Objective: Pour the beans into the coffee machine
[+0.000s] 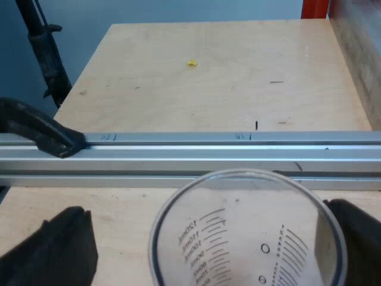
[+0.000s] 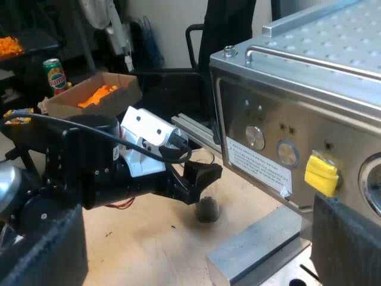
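Clearly the left gripper [image 1: 208, 238] stands low at the table [image 1: 208, 89] with its two fingers spread wide around the measuring glass [image 1: 250, 232], which looks like a grasp being lined up. One finger [image 1: 357, 235] sits at or against the glass wall. The other is apart from it with wood between, so nothing is clamped. The glass is upright on the table, mouth toward the camera, and the wood shows through its marked wall.

Just beyond the glass an aluminium rail [image 1: 190, 155] crosses the table, with a black clamp [image 1: 41, 134] gripping it. That rail is the nearest edge, so I judge a lift should go straight up before any travel. Past the rail the wood offers room, with only a yellow speck [image 1: 191, 62] on it.

From the right wrist, the left gripper [image 2: 202, 176] hangs over a small dark thing [image 2: 208, 210] on the wood, perhaps the same glass, though I cannot tell. The coffee machine [image 2: 286, 119] stands near, and its steel front with buttons and a yellow tag [image 2: 321, 173] faces that spot. A metal block [image 2: 256, 250] lies at its foot. The right gripper [image 2: 196, 244] is wide open and empty near the machine front, likely parked out of the way.

Pouring has not begun. The glass must be closed on, raised above the machine's top and carried over.
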`<act>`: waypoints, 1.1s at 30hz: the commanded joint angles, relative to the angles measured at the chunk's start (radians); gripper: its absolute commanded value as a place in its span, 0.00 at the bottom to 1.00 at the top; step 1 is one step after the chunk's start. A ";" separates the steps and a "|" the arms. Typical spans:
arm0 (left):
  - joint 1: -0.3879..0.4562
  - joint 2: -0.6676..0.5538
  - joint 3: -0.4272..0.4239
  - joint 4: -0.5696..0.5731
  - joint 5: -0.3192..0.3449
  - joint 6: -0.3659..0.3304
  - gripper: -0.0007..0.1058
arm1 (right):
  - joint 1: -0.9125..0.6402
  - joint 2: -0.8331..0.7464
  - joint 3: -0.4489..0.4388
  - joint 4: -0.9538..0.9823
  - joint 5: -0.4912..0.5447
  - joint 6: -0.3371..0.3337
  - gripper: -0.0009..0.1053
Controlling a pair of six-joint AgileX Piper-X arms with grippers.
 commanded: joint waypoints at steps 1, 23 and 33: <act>-0.002 0.000 -0.004 -0.011 0.009 -0.002 0.65 | 0.000 -0.005 -0.009 -0.013 0.005 -0.006 0.74; -0.005 -0.146 -0.002 0.175 0.015 -0.017 0.01 | 0.000 -0.005 -0.009 -0.013 0.012 0.083 0.74; -0.074 -0.482 -0.035 0.530 0.018 -0.017 0.01 | 0.000 -0.005 -0.009 -0.007 0.125 0.026 0.74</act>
